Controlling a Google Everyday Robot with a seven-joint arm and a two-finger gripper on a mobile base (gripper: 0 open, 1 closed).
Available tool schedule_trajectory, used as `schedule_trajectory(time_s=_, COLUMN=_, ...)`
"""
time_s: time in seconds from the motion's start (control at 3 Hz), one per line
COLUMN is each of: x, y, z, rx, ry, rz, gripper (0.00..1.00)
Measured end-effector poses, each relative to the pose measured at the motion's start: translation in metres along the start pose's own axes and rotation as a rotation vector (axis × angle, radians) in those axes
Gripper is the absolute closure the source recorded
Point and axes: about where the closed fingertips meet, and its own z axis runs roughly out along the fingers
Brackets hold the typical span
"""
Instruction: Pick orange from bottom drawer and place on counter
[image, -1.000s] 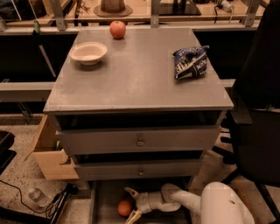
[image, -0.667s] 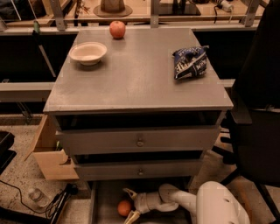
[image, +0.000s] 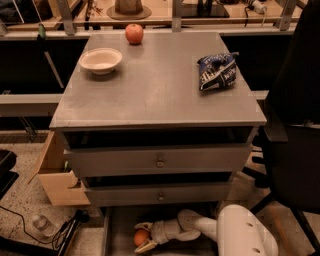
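The orange (image: 140, 237) lies on the floor of the open bottom drawer (image: 116, 235), at the bottom of the view. My gripper (image: 143, 236) reaches in from the right, low in the drawer. Its pale fingers (image: 145, 226) stand above and below the orange, spread around it. My white arm (image: 240, 235) fills the lower right. The counter (image: 160, 87) is the grey top of the cabinet above.
On the counter stand a white bowl (image: 101, 60) at the back left, a red apple (image: 134, 33) at the back edge and a dark blue chip bag (image: 218, 71) at the right. A black chair (image: 295, 130) stands right of the cabinet, a cardboard box (image: 57, 175) left.
The gripper has moved a little left in the drawer, so that its fingers now stand around the orange instead of beside it.
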Motion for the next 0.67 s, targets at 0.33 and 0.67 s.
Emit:
schedule_trajectory(time_s=0.33, x=-0.0007, y=0.0013, z=0.0018, rx=-0.003, ry=-0.002, rz=0.001, gripper=0.64)
schedule_trajectory(time_s=0.67, x=-0.0011, y=0.0029, z=0.0038, rx=-0.006, ry=-0.004, rz=0.002, gripper=0.88)
